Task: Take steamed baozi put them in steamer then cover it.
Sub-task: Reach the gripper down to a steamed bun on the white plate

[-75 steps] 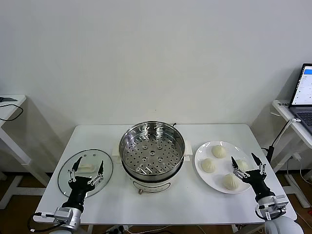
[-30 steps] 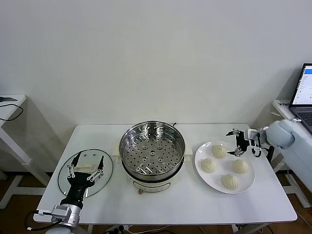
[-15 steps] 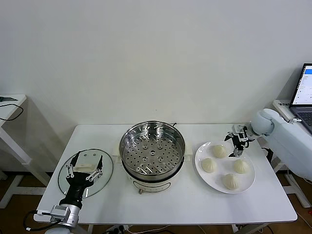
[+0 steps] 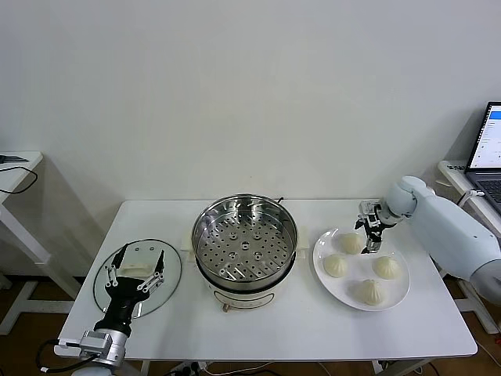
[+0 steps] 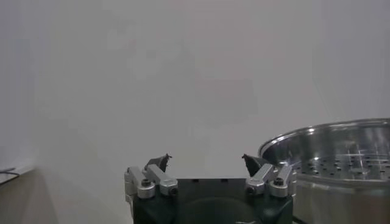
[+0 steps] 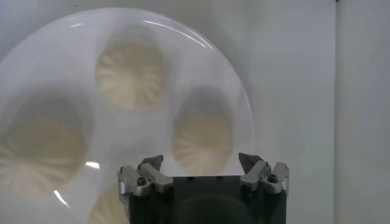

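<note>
Four creamy-white baozi lie on a white plate [image 4: 398,291] right of the steamer: one at the far side [image 4: 351,243], one on the left [image 4: 335,265], one on the right [image 4: 386,267], one at the front [image 4: 371,291]. The steel steamer [image 4: 244,243] stands at the table's centre, its perforated tray bare. My right gripper [image 4: 369,227] hovers open over the plate's far part, next to the far baozi. In the right wrist view a baozi [image 6: 204,135] lies just ahead of the open gripper [image 6: 201,164]. The glass cover [image 4: 174,274] lies at the front left. My left gripper [image 4: 133,274] is open above it.
A laptop [image 4: 487,153] stands on a side table at the far right. Another side table [image 4: 16,168] stands at the left. The steamer's rim [image 5: 341,137] shows in the left wrist view beside the open left gripper [image 5: 204,163]. Bare table lies in front of the steamer.
My right arm has come down from the table's front right and swung in over the plate, then moved left towards the far baozi. The left gripper has hardly moved.
</note>
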`<state>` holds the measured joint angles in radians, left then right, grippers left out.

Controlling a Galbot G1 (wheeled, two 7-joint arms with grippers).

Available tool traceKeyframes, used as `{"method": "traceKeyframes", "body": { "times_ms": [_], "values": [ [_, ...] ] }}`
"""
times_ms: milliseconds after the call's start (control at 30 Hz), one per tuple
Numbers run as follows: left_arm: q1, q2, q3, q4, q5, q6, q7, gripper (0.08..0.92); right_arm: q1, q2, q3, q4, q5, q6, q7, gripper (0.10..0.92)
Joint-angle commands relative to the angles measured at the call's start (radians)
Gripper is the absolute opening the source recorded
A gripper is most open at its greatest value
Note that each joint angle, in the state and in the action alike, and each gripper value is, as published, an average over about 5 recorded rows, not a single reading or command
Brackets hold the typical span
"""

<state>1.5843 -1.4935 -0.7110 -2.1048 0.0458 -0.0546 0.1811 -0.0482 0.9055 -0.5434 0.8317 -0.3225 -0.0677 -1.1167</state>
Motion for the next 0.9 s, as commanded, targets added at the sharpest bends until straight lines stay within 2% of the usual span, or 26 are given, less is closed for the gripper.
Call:
{"method": "traceKeyframes", "body": {
  "times_ms": [33, 467, 733, 900],
  "values": [
    [0.001, 0.0, 0.0, 0.001, 0.001, -0.002, -0.001, 0.823, -0.001, 0.04, 0.01, -0.052, -0.028, -0.001, 0.005, 0.823],
    [0.001, -0.003, -0.006, 0.008, 0.001, -0.004, -0.001, 0.823, -0.008, 0.064, 0.026, -0.079, -0.065, 0.014, 0.008, 0.815],
    [-0.003, -0.005, -0.002, 0.013, 0.001, -0.006, -0.001, 0.823, -0.018, 0.066, 0.037, -0.079, -0.074, 0.018, 0.012, 0.719],
    [-0.003, -0.005, 0.0, 0.016, 0.002, -0.006, 0.0, 0.823, -0.02, 0.067, 0.043, -0.073, -0.073, 0.022, 0.015, 0.713]
  ]
}}
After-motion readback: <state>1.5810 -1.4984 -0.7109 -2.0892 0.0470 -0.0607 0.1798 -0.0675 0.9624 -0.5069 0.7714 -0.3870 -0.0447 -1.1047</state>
